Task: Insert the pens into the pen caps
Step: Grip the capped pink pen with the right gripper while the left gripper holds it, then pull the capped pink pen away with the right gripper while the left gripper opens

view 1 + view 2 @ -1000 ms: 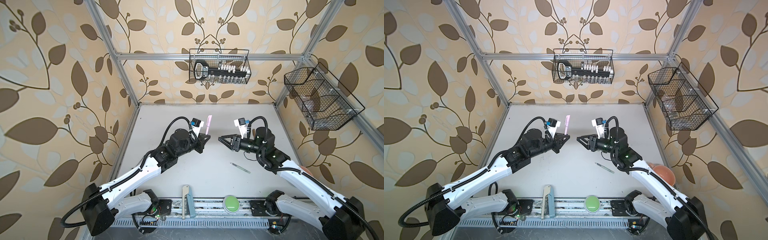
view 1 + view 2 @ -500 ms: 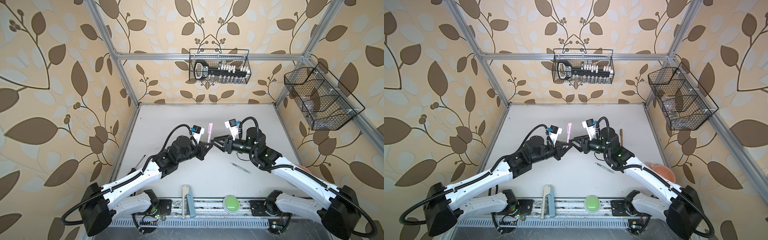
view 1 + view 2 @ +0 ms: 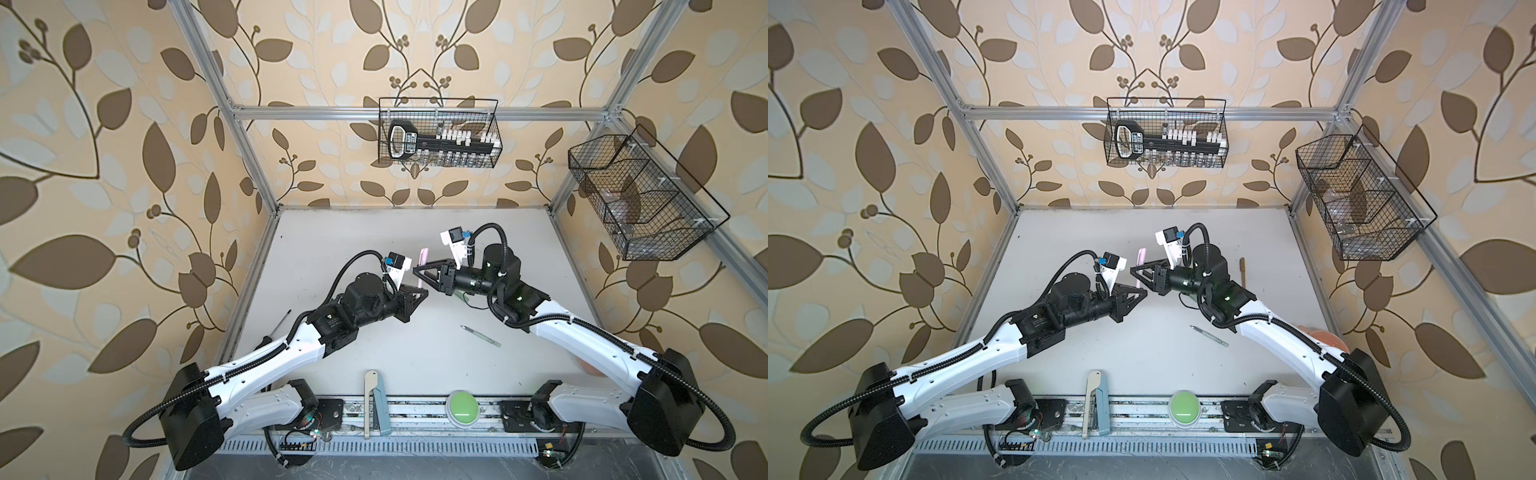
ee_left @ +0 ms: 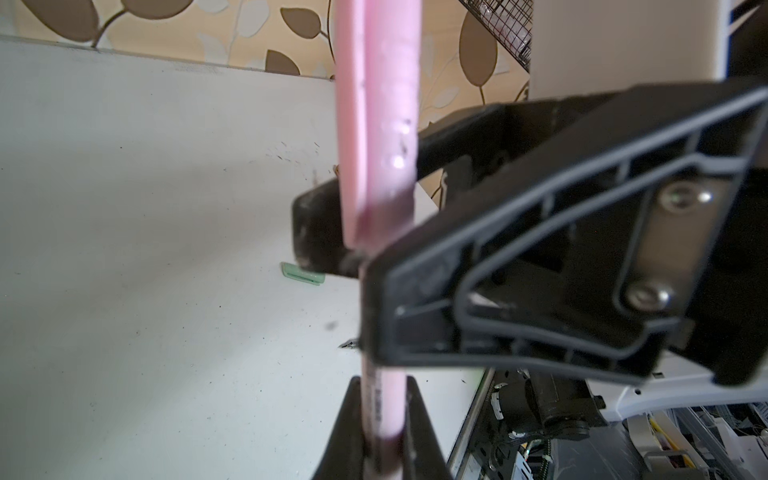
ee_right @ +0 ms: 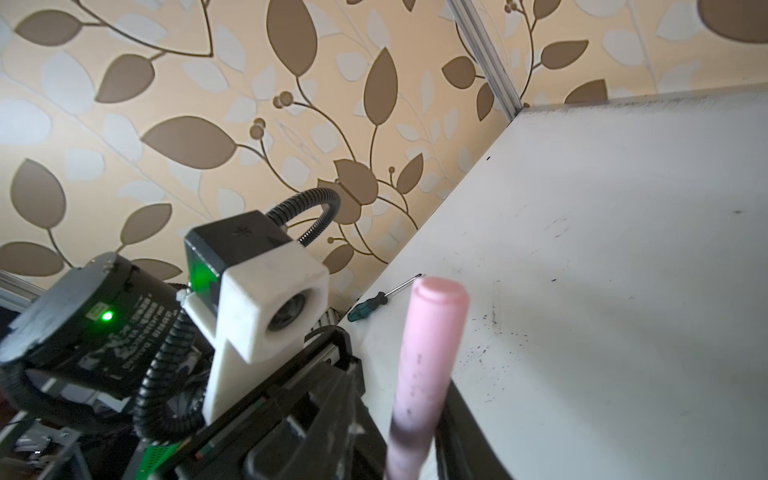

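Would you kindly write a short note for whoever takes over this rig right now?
Left gripper: shut on the pink pen, holding it upright above the table.
Right gripper: jaws on either side of the same pen, just below its pink cap; it is unclear whether they pinch it.
On the table: green pen, uncapped; green cap, lying apart from it; brown pen, too small to tell whether it is capped.
Done: the pink cap is on the pink pen, but I cannot tell how fully it is seated.
Left: cap the green pen and check the brown one.
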